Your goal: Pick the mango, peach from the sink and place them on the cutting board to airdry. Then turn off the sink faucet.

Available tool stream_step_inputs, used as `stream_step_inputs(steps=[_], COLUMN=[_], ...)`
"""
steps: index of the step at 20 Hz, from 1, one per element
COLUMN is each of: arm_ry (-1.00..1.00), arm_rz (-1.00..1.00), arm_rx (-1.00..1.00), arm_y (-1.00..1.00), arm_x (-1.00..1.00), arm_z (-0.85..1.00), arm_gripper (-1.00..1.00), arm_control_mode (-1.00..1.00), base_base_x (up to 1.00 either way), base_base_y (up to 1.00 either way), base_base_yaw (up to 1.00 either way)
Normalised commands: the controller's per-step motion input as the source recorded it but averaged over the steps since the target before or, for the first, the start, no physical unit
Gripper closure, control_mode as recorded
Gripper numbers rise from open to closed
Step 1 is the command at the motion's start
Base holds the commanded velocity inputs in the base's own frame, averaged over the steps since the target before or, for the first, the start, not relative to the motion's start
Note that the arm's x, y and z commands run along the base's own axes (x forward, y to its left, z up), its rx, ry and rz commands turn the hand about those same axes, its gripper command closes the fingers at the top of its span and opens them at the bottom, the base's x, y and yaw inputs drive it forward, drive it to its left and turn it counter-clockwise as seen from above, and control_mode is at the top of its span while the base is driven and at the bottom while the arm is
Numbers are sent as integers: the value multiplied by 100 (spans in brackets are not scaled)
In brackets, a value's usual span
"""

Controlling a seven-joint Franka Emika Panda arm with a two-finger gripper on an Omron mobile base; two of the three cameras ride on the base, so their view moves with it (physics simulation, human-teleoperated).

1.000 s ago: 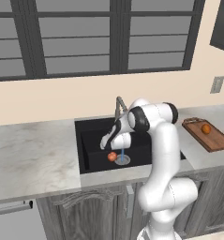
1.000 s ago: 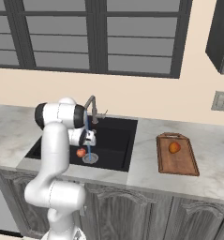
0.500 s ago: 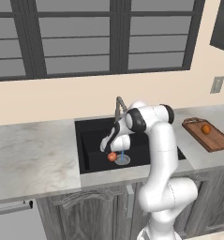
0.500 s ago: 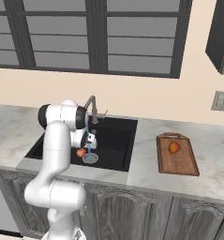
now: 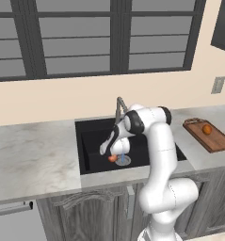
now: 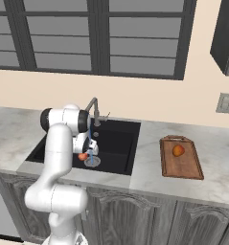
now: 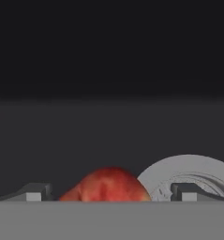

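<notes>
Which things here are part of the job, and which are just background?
Job: peach in the sink, between the open gripper fingers; mango on the cutting board; sink faucet.

Background: window, wall outlet, cabinet doors, marble counter.

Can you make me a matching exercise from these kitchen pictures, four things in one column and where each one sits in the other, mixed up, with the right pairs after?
Things:
1. mango
2. peach
3. sink faucet
4. cutting board

Places:
A. in the sink beside the drain, between the gripper fingers
B. on the counter to the right of the sink
C. on the cutting board
D. at the back edge of the sink

Pairs: 1-C, 2-A, 3-D, 4-B
</notes>
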Motion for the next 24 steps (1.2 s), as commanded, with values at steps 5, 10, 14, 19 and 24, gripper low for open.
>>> stream_step_inputs(steps=[5, 10, 14, 19, 24], arm_ry=[2, 0, 0, -2, -1], arm_rz=[-5, -6, -5, -1, 0], arm_rx=[0, 0, 0, 2, 5], arm_y=[6, 7, -3, -6, -16], arm_x=[0, -1, -15, -27, -34], arm_z=[-25, -12, 10, 55, 89], arm_gripper=[-100, 100, 100, 100, 100], arm_control_mode=[-100, -100, -100, -100, -100], base_base_x=[0, 0, 0, 0, 0], base_base_y=[0, 0, 0, 0, 0], base_base_yaw=[0, 0, 0, 0, 0])
